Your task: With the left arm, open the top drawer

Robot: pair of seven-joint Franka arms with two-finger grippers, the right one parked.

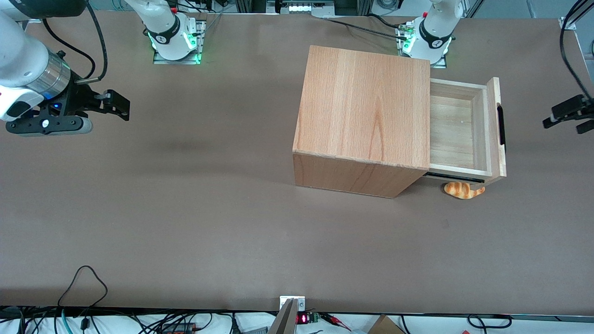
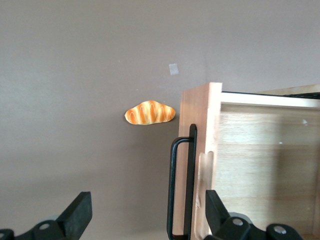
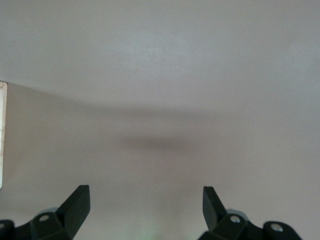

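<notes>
The light is soft and even. The brown worktop (image 1: pixel 185 222) has faint dark smudges of shadow. The cabinet (image 1: pixel 362 111) throws a small shadow beside it. In the left wrist view, the open black pincer (image 2: pixel 148 220) looks blurry up close.

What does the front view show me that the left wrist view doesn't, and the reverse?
Only the front view shows the whole cabinet with its plain top, and the gripper hanging clear of the top drawer, toward the working arm's end of the table, apart from the black handle. Only the left wrist view shows the entire bread roll and a pale tag on the table. Both show the pulled-out drawer, handle and roll.
</notes>
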